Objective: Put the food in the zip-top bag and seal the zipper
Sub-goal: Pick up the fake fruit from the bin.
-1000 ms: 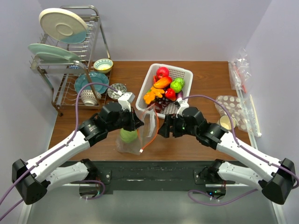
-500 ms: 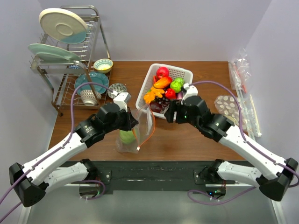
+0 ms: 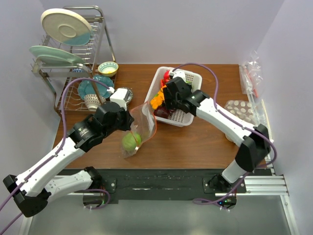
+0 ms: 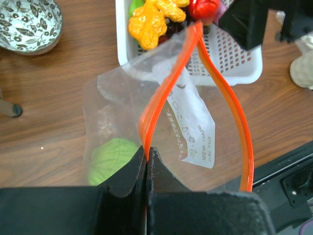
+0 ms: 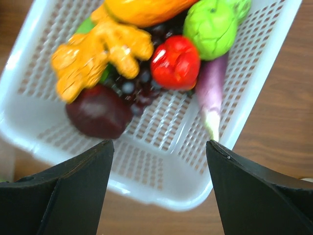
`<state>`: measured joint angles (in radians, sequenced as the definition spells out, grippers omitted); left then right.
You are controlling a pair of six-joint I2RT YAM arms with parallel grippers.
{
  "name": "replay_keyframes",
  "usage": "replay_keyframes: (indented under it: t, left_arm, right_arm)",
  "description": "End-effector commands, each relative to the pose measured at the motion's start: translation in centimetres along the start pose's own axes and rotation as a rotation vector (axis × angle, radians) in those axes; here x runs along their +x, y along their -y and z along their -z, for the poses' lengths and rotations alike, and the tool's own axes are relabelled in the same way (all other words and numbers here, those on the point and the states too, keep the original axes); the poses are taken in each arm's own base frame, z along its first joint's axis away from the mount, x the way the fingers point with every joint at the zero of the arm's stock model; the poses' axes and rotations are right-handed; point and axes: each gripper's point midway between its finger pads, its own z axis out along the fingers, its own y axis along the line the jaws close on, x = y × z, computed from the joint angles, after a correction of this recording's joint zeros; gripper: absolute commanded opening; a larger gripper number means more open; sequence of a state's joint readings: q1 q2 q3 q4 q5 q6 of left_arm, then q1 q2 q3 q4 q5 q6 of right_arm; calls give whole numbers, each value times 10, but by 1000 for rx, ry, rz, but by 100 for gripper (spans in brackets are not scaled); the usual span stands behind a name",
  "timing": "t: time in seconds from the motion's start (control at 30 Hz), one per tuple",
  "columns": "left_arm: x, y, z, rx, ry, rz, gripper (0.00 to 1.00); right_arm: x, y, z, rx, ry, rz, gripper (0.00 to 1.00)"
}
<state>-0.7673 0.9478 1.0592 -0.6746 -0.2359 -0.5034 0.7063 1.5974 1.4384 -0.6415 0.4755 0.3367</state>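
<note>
The zip-top bag (image 3: 140,128) lies on the table in front of the white basket (image 3: 187,119), its mouth gaping toward the basket. My left gripper (image 4: 146,150) is shut on the orange-red zipper (image 4: 172,81) at one side of the mouth. A green round food (image 4: 110,158) sits inside the bag. My right gripper (image 5: 160,143) hangs open and empty over the basket's near corner (image 5: 166,188). In the basket lie a yellow ginger root (image 5: 100,51), a red pepper (image 5: 175,62), a green vegetable (image 5: 213,22), a purple root (image 5: 211,93) and a dark red beet (image 5: 98,113).
A dish rack (image 3: 73,58) with plates and bowls fills the back left. A patterned bowl (image 3: 122,94) sits just behind my left gripper. Clear packets (image 3: 252,73) and a moulded tray (image 3: 242,110) lie along the right edge.
My right gripper has left the bag's mouth and swung back over the basket. The left gripper kept its hold and drew the bag slightly left, and the mouth has sagged.
</note>
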Motion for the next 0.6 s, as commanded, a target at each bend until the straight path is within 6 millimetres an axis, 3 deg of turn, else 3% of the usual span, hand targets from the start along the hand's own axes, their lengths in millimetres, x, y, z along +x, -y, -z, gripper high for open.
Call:
replay_keyframes:
  t: [0.0,0.13,0.3,0.5,0.57]
  left_arm:
    - [-8,-3,-1,-30,8,-44,0]
    - [-4,-5,-8,-49,-16,-61,0]
    - [-3,-5,-9,-49,-16,-63,0]
    - [-2,-4,-10,-41,-16,-62,0]
    - [0,-5,-12,-44,-23,-64,0]
  right_arm:
    - [-27,24,-19,106,31,24,80]
    - [-24,25,-52,111,-11,28,80]
    - [-7,20,-93,93,-79,47,80]
    - [1,20,-114,77,-96,37,78]
    - [-3,21,-115,85,-78,46,70]
